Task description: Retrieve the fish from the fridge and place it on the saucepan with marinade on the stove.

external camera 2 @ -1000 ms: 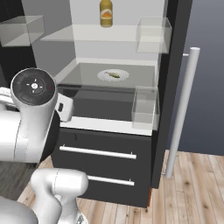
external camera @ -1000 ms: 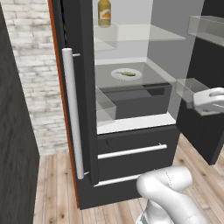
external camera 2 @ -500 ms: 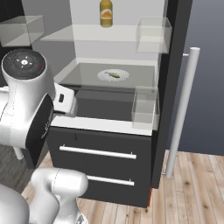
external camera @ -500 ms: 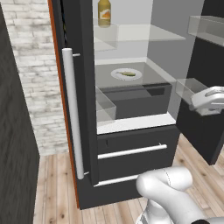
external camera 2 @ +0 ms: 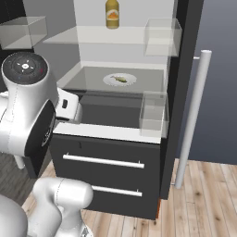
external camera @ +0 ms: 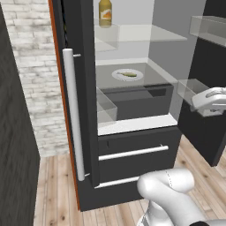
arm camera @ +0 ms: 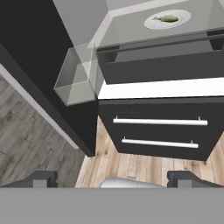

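The fridge (external camera: 84, 88) stands open, white inside. The fish (external camera: 128, 74), small and olive-yellow, lies on a round white plate (external camera: 115, 75) on the lower glass shelf; it also shows as the fish (external camera 2: 120, 79) and the fish (arm camera: 166, 18). My gripper (arm camera: 113, 178) is open with nothing between its dark fingertips (arm camera: 43, 178). It hangs outside the fridge (arm camera: 157, 70), in front of and above the fish's shelf, pointing at the lower drawers. My hand (external camera: 211, 99) sits by the right door, well short of the plate. The saucepan and the stove are out of view.
An amber bottle (external camera 2: 112, 13) stands on the top shelf. Clear door bins (external camera 2: 154, 111) (arm camera: 76, 81) jut from both open doors beside the hand. Two drawers with silver handles (arm camera: 159, 121) sit below. A long door handle (external camera: 73, 114) and a brick wall (external camera: 26, 66) are at the left.
In the right base view the arm's big round joint has risen and moved left. The hand has barely shifted and the jaws stay open. The fish has not moved.
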Controlling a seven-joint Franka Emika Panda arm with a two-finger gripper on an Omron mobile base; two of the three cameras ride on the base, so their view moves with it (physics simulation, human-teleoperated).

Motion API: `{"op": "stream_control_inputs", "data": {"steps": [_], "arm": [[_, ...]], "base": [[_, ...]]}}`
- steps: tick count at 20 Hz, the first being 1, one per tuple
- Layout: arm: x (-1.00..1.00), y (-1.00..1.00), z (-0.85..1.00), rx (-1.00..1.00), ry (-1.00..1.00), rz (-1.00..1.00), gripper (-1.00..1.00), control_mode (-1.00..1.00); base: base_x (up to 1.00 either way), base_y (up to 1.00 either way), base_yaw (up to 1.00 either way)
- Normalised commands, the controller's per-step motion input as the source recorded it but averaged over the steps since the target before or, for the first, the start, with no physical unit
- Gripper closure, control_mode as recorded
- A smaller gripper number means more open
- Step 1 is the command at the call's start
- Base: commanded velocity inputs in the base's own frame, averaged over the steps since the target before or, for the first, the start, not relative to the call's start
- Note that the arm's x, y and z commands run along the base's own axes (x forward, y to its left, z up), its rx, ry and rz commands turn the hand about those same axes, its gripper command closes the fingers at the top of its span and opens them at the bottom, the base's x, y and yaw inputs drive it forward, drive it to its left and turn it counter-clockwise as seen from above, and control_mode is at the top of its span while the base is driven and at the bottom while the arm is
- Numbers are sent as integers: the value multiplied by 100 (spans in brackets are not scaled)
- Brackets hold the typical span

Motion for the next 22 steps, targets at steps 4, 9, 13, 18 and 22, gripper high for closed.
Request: {"op": "stream_control_inputs", "data": {"steps": [4, 9, 13, 18, 22], "arm": [[0, 0, 0, 0, 0, 0, -100, -100], [0, 0, 0, 0, 0, 0, -100, 100], [0, 0, 0, 0, 0, 0, -100, 100], [0, 0, 0, 0, 0, 0, -100, 100], [0, 0, 0, 0, 0, 0, -100, 100]], "base": [[0, 0, 0], [7, 0, 0], [50, 0, 0], [76, 0, 0], [74, 0, 0]]}}
